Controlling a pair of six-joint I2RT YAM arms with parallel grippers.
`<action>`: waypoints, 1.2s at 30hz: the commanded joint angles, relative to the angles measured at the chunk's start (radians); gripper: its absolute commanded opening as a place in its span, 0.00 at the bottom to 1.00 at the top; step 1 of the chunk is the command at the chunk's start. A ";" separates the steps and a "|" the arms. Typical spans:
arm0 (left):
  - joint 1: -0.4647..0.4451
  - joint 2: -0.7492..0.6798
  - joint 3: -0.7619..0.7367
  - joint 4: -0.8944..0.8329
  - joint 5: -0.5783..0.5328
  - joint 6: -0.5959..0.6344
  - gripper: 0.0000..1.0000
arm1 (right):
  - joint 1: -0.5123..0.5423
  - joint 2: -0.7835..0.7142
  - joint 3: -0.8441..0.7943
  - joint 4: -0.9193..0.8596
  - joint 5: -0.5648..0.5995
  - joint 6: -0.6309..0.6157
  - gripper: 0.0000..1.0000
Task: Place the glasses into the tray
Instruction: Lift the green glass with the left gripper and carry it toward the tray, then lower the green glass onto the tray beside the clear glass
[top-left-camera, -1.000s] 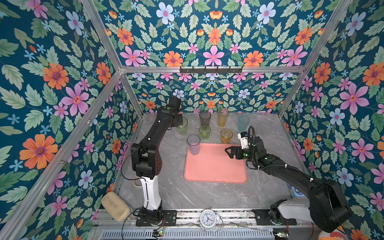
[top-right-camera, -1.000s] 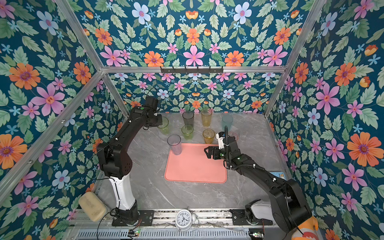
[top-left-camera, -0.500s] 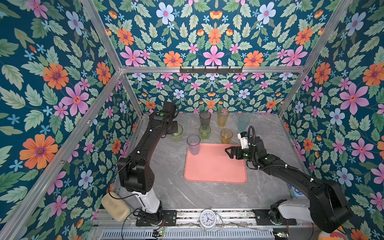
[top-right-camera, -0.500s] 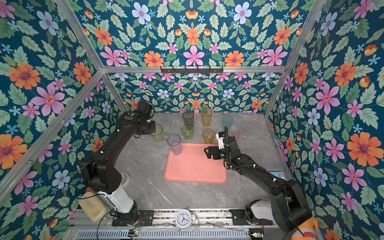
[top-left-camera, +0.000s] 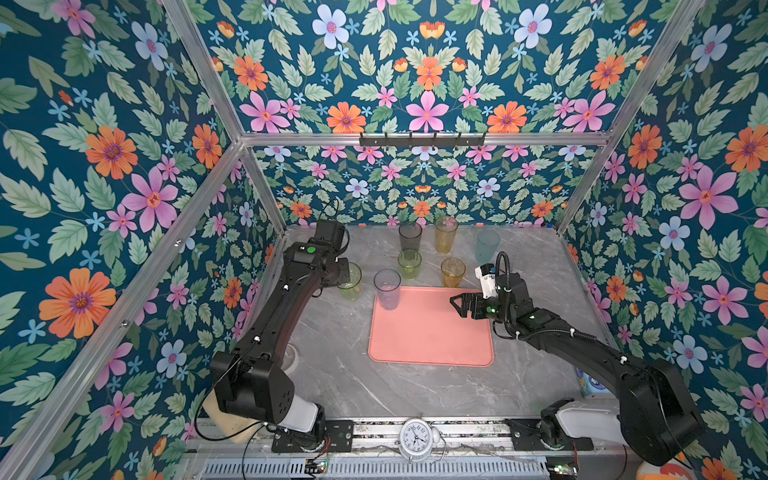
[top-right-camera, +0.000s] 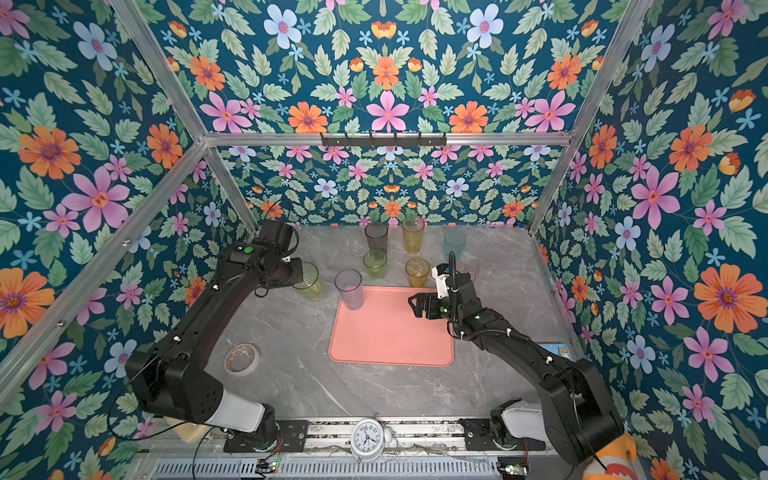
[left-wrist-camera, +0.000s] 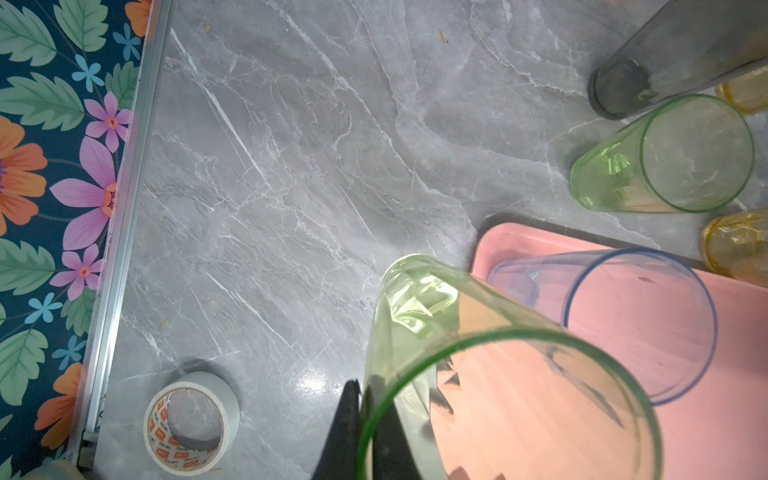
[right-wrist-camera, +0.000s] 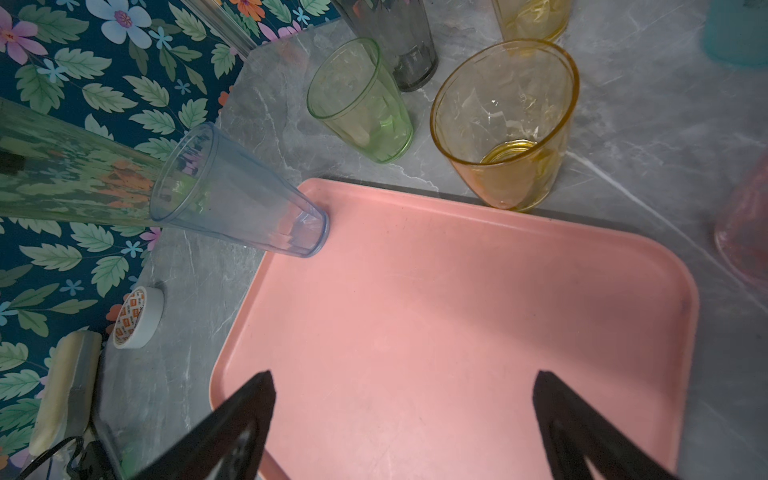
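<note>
The tall green glass (left-wrist-camera: 415, 299), its rim clamped by the left end effector (left-wrist-camera: 363, 390), is beside the tray (right-wrist-camera: 457, 291), above which the right end effector (right-wrist-camera: 403, 374) hovers spread apart.

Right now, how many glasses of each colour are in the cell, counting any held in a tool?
green glasses: 2
amber glasses: 2
smoky grey glass: 1
teal glass: 1
pale blue glass: 1
pink glass: 1
Total: 8
</note>
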 joint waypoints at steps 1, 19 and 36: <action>-0.002 -0.031 -0.026 -0.011 0.028 -0.018 0.00 | 0.001 0.003 0.000 0.016 -0.007 -0.001 0.98; -0.083 -0.099 -0.182 0.016 0.119 -0.030 0.00 | 0.001 0.028 0.006 0.017 0.029 -0.009 0.98; -0.212 -0.104 -0.234 0.062 0.081 -0.115 0.00 | 0.001 0.016 0.001 0.017 0.041 -0.003 0.98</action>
